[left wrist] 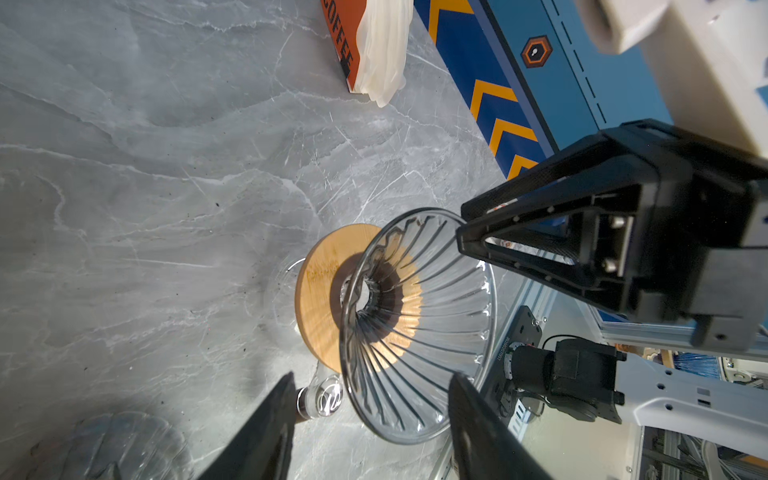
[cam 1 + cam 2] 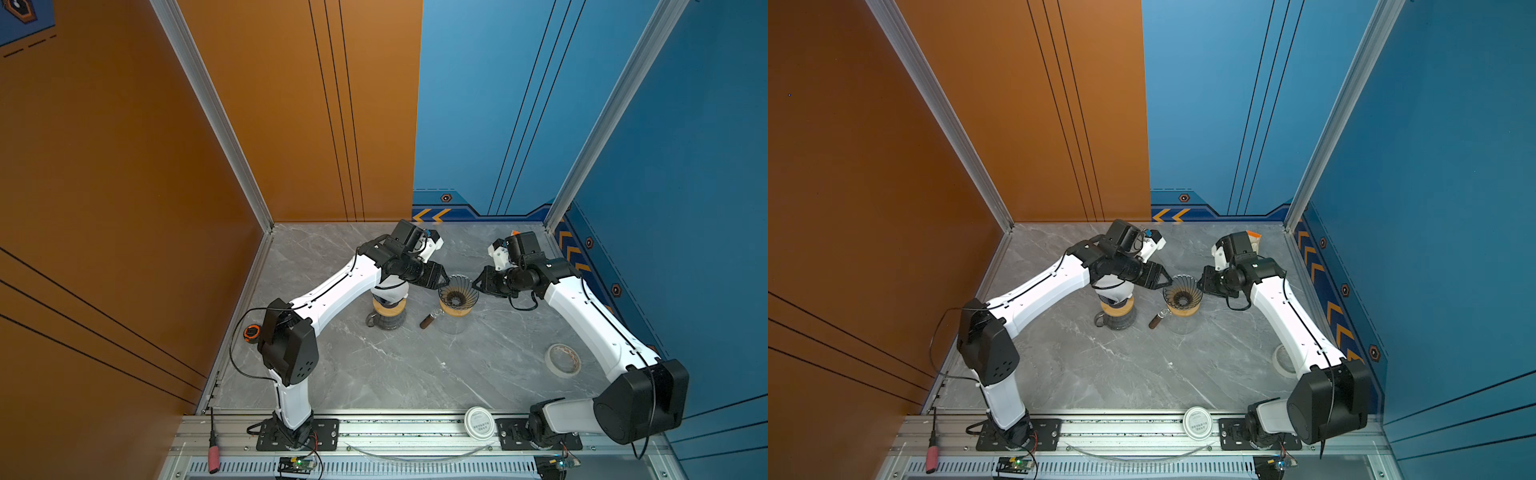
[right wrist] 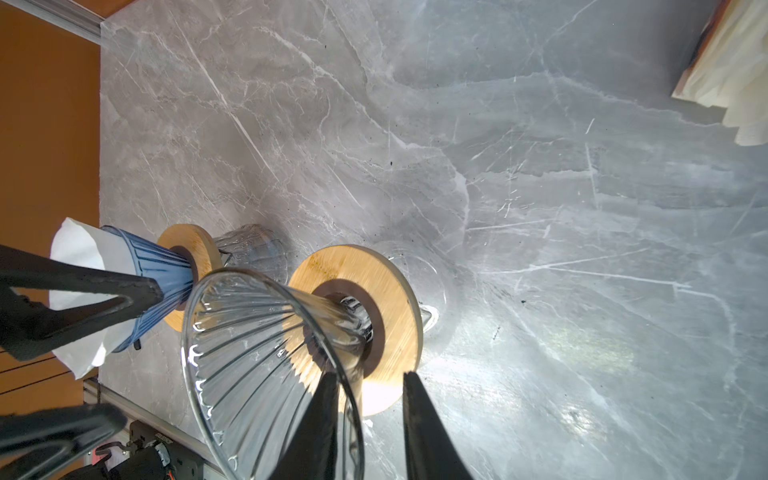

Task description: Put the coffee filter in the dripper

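A clear ribbed glass dripper with a wooden collar stands empty on a glass carafe mid-table. My left gripper is open, its fingers either side of the dripper's rim on the left. My right gripper is open at the opposite rim, one finger inside the cone and one outside, with the glass wall between them. A white coffee filter sits in a second, blue dripper under my left arm.
An orange coffee box with a stack of white paper filters stands at the back right. A short brown bottle lies beside the carafe. There is a tape roll at right and a white lid on the front rail.
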`<state>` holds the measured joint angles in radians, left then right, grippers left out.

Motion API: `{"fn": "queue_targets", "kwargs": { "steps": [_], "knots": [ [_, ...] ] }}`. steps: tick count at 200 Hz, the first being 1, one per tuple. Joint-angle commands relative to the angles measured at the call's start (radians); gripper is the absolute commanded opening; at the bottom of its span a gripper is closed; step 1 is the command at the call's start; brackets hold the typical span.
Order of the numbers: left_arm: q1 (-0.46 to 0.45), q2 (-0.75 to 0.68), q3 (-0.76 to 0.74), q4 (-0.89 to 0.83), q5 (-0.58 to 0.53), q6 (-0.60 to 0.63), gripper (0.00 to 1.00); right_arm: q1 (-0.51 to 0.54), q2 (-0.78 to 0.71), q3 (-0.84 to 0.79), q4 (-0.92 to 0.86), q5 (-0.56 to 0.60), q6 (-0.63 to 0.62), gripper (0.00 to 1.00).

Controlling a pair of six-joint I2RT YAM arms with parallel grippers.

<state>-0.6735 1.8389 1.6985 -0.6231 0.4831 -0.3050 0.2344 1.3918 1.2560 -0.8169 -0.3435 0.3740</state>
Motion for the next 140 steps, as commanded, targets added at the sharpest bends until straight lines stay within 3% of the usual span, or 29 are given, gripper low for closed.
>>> {"fn": "queue_targets", "kwargs": {
  "steps": [1,115,140],
  "knots": [
    [-0.01,0.021,0.039,-0.045,-0.009,0.01,0.59,-0.007,0.022,0.031,-0.074,-0.048,-0.044,0.26],
    [-0.009,0.102,0.087,-0.05,0.017,0.003,0.46,-0.009,0.06,0.053,-0.07,-0.037,-0.038,0.15],
    [-0.004,0.108,0.09,-0.05,0.022,0.001,0.39,-0.009,0.067,0.055,-0.071,-0.035,-0.03,0.14]
  ]
}}
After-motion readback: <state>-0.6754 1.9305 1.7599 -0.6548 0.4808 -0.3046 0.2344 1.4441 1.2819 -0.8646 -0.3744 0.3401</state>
